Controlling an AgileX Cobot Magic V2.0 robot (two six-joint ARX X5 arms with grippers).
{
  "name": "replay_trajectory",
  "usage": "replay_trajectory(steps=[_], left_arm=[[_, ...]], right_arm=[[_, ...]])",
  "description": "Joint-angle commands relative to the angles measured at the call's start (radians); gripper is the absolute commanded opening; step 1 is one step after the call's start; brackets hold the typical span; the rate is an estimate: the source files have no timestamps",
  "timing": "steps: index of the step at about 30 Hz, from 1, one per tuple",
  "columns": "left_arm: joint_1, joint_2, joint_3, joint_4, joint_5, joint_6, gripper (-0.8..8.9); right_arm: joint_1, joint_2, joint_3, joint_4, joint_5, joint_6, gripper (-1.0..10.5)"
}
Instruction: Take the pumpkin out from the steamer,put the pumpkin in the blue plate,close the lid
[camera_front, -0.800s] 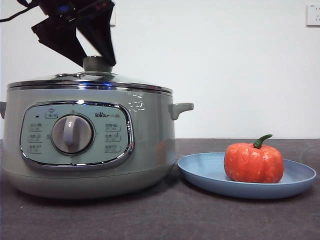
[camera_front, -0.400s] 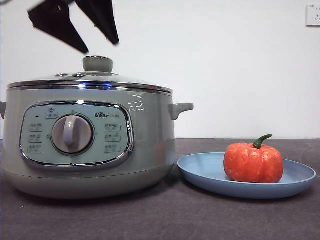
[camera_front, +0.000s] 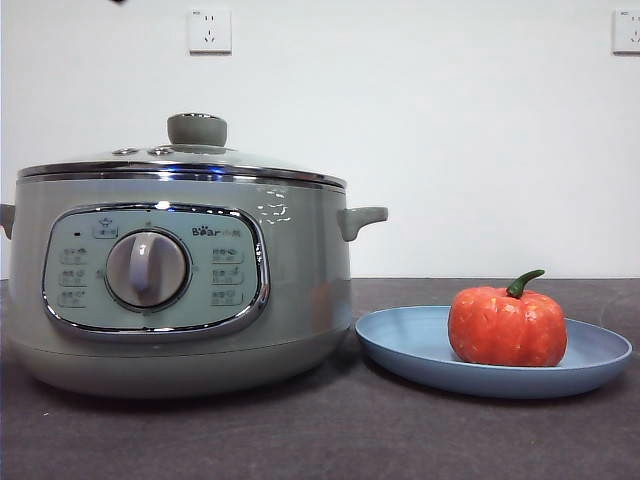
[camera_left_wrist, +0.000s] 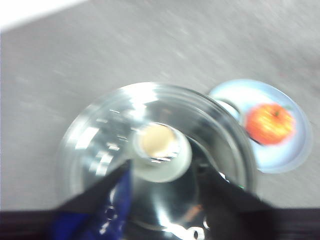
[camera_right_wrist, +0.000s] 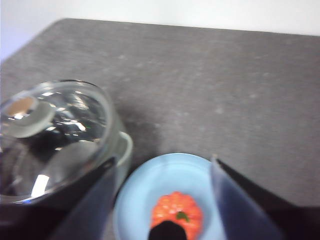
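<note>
Left hand (camera_left_wrist: 162, 200) has lifted clear of the lid (camera_front: 180, 160), jaws half open above the knob (camera_front: 197, 129).
Pumpkin (camera_front: 507, 325) sits on the plate (camera_front: 400, 345) at the steamer's (camera_front: 290, 300) 3 o'clock; right hand (camera_right_wrist: 162, 200) hovers wide above.

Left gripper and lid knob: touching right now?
Apart. The left wrist view shows the left gripper open above the lid, its jaws clear of the knob. In the front view the knob stands free, nothing on it.

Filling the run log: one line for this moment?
pumpkin: on blue plate | lid: on steamer | left gripper: open above lid | right gripper: open above plate
</note>
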Motion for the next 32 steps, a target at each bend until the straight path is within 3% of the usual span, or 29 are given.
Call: replay_trajectory(steps=[1, 8, 14, 19, 23, 32], left_arm=[[-0.004, -0.054, -0.032, 0.016, -0.058, 0.018, -0.08], [-0.004, -0.311, -0.335, 0.195, -0.129, 0.014, -0.08], [-0.004, -0.508, -0.558, 0.304, -0.148, -0.016, -0.08], [-0.004, -0.535, -0.579, 0.276, -0.160, -0.016, -0.03], [-0.004, -0.534, -0.579, 0.264, -0.160, -0.016, -0.03], [-0.004, -0.533, -0.579, 0.263, -0.159, -0.016, -0.03]], right_arm=[[0.001, -0.023, -0.013, 0.009, 0.016, -0.043, -0.1], [0.003, -0.177, -0.200, 0.170, 0.079, -0.038, -0.1], [0.003, -0.335, -0.391, 0.218, 0.091, 0.011, -0.1], [0.003, -0.351, -0.429, 0.207, 0.092, 0.051, -0.1], [0.003, -0.351, -0.429, 0.208, 0.086, 0.126, -0.1], [0.003, -0.352, -0.428, 0.184, 0.087, 0.123, -0.1]])
